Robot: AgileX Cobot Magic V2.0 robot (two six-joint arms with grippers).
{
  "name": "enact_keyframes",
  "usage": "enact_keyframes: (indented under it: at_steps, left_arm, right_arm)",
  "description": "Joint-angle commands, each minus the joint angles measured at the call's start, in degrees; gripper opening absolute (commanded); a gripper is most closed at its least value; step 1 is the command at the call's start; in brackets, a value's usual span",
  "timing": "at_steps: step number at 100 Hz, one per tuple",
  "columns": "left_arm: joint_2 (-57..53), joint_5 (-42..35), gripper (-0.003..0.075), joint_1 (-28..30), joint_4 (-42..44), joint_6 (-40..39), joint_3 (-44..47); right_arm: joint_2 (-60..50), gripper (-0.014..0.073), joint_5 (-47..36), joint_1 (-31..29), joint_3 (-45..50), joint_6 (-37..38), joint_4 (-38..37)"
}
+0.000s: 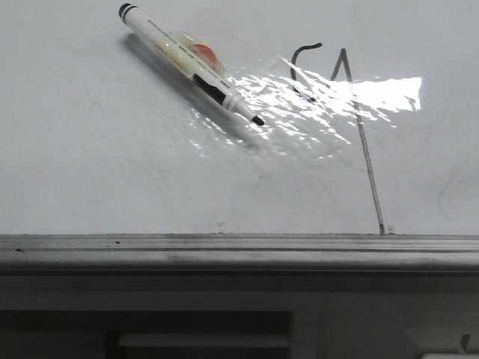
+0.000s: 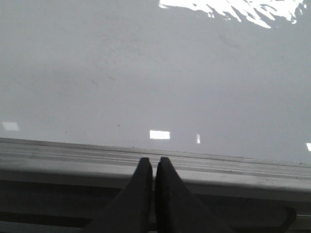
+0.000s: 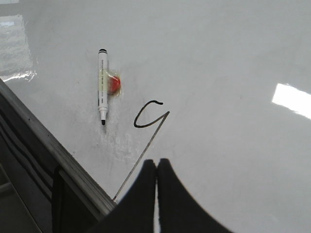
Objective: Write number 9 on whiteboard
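White plastic marker (image 1: pixel 191 63) lies light and slippery on the whiteboard (image 1: pixel 90 164); grab its middle. Left gripper (image 2: pixel 154 167) and right gripper (image 3: pixel 156 170) are pinched closed, holding nothing.

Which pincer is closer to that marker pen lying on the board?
The right pincer: its camera shows the marker pen just beyond it. The left pincer sees only bare whiteboard.

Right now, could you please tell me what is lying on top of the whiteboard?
On the whiteboard lies an uncapped marker, with something orange taped to its barrel, beside the drawn number 9. Glare hides part of the strokes in the front view.
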Motion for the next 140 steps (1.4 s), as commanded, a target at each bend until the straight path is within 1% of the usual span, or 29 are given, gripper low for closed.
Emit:
enact_keyframes:
  at_steps: [1,46,55,60,66,71,75,86,93,100,107,112,125,127,128,135,140]
  left_arm:
    - [0.4,-2.7,-0.002,0.2,-0.7,-0.4,1.0]
    - [0.4,-2.7,-0.002,0.2,-0.7,-0.4,1.0]
    - [0.4,-2.7,-0.002,0.2,-0.7,-0.4,1.0]
    - [0.4,-2.7,-0.002,0.2,-0.7,-0.4,1.0]
    - [0.4,-2.7,-0.002,0.2,-0.7,-0.4,1.0]
    - [0.4,-2.7,-0.002,0.2,-0.7,-0.4,1.0]
    - [0.4,-2.7,-0.002,0.2,-0.7,-0.4,1.0]
    - [0.4,-2.7,-0.002,0.2,-0.7,-0.4,1.0]
    - [0.4,-2.7,-0.002,0.2,-0.7,-0.4,1.0]
    - [0.4,-2.7,-0.002,0.2,-0.7,-0.4,1.0]
    - [0.4,-2.7,-0.002,0.2,-0.7,-0.4,1.0]
    - [0.4,-2.7,-0.002,0.2,-0.7,-0.4,1.0]
    - [0.4,-2.7,-0.002,0.2,-0.7,-0.4,1.0]
    - [0.4,-2.7,-0.002,0.2,-0.7,-0.4,1.0]
    - [0.4,-2.7,-0.002,0.2,-0.7,-0.4,1.0]
    - [0.4,-2.7,-0.002,0.2,-0.7,-0.4,1.0]
    - [0.4,-2.7,-0.002,0.2,-0.7,-0.4,1.0]
  right_arm:
    - [0.8,-0.0062,-4.5,-0.2,-1.4,-0.1,-1.5]
    - [0.8,-0.0062,-4.5,-0.3,-1.2,-0.1,-1.5]
    - [0.8,-0.0062,-4.2,-1.8,-0.6,-0.1,-1.5]
    - [0.8,-0.0062,-3.7,-4.2,0.4,-0.1,-2.0]
    - [0.8,-0.0062,-3.2,-9.0,1.5,-0.1,-1.5]
    - [0.8,-0.0062,-3.4,-13.6,2.6,-0.1,1.3]
    - [0.8,-0.0062,-4.5,-18.0,3.9,-0.2,5.1]
    - [0.8,-0.0062,-12.8,-30.1,9.6,-0.8,12.9]
    - [0.8,-0.0062,-18.7,-36.7,14.2,-1.2,15.6]
    - [0.8,-0.0062,-23.4,-41.7,19.0,-1.2,18.0]
    - [0.7,-0.0062,-26.2,-44.9,23.3,-1.2,19.4]
    - [0.5,-0.0062,-27.1,-46.1,25.8,-1.2,19.6]
    - [-1.1,-0.0062,-27.9,-46.6,31.0,-1.2,19.6]
    - [-1.6,-0.0062,-26.4,-46.6,31.0,-1.2,19.6]
    - [-1.8,-0.0062,-24.3,-46.6,30.8,-1.2,19.6]
    - [-3.9,-0.0062,-19.6,-46.6,30.9,-1.2,19.5]
    - [-5.7,-0.0062,-19.1,-46.8,30.9,-1.2,19.4]
